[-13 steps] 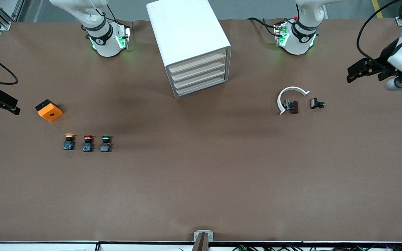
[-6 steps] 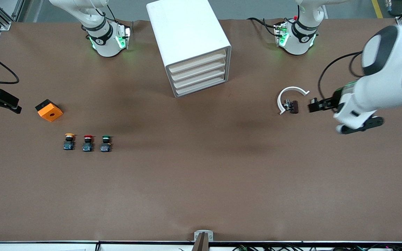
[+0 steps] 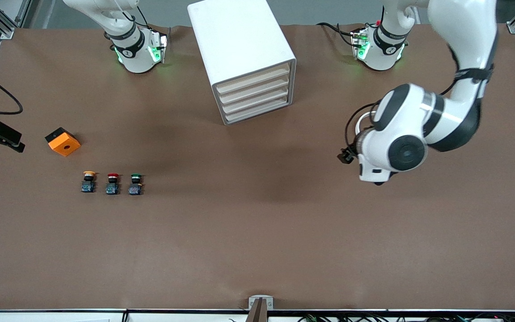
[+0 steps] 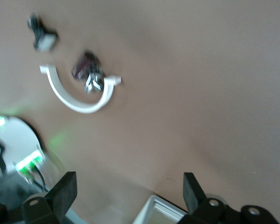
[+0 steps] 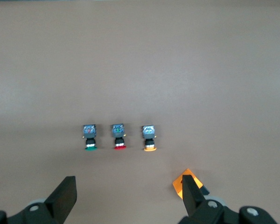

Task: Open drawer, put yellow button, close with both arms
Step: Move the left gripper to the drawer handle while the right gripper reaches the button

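My left tool [image 4: 128,193] hangs spread wide over the smooth brown bench [image 3: 257,232], above a curved white plastic piece [image 4: 77,95]. My right tool [image 5: 128,196] is spread too, high over the table's left edge. All four flat cream drawers in the boxy white cabinet [image 3: 242,49] look shut, the top drawer [image 3: 254,80] too.

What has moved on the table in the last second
Only the left arm moved: it swung in from the table's edge toward the cabinet, now over the white curved piece. Its hand is open, holding nothing. The right hand, open, and the yellow button stayed put.
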Controlling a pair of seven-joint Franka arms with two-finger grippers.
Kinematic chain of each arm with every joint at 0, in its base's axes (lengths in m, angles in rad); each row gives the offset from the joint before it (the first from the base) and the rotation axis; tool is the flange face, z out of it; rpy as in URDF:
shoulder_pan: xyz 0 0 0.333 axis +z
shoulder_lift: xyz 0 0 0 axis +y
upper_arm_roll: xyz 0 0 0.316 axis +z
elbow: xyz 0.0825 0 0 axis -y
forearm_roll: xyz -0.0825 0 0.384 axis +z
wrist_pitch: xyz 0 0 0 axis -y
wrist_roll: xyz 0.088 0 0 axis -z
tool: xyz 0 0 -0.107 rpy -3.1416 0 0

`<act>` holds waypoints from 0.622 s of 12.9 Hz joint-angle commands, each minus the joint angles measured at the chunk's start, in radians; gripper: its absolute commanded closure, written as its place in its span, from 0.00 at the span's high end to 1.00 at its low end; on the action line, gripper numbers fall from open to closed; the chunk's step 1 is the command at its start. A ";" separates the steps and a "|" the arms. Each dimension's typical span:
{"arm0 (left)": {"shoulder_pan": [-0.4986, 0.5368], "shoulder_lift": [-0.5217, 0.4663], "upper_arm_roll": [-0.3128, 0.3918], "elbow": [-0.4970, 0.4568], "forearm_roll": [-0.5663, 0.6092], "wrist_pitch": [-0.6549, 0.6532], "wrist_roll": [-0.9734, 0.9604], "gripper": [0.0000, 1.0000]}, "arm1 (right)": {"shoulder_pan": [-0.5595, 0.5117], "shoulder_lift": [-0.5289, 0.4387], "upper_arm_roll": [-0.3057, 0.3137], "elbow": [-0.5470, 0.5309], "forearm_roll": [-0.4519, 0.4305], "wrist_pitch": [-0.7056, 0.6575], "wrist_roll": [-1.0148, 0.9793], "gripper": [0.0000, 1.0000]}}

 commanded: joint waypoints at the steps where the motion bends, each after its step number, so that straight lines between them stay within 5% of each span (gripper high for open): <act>1: -0.051 0.035 -0.001 0.038 -0.041 -0.025 -0.205 1.00 | -0.019 0.068 0.009 0.005 -0.011 0.071 -0.017 1.00; 8: -0.094 0.066 0.001 0.035 -0.124 -0.140 -0.248 1.00 | -0.061 0.092 0.009 -0.021 -0.034 0.088 -0.023 1.00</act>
